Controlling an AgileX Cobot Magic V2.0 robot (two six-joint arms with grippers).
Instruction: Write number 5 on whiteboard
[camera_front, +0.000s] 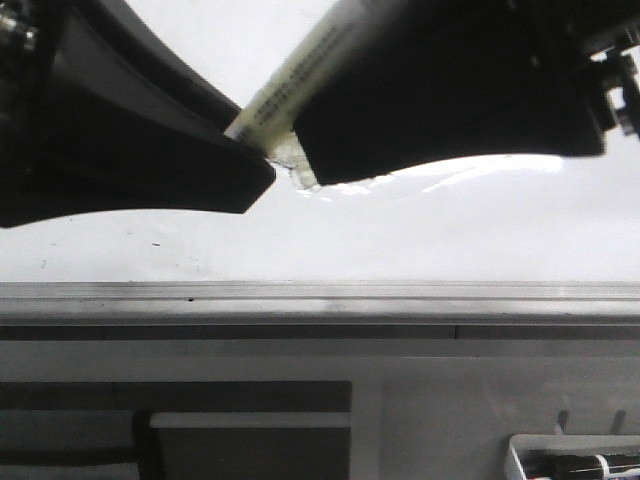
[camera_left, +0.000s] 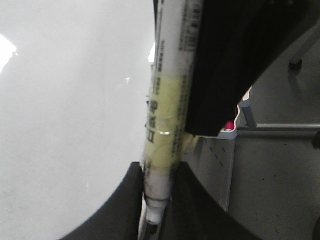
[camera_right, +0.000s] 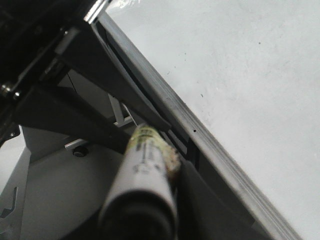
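2 grippers meet on 1 marker. The left gripper has its fingers clamped on the tip end. The yellowish label's small print is too blurred to read. The marker slants up toward the right gripper; its fingers grip the other end. The whiteboard stands upright behind, its grey frame running left to right.

The marker tip is cut off; black tool parts hide part of its barrel.

light: bright, even | glare: patch on whiteboard | blur: near claw bodies soft, dark
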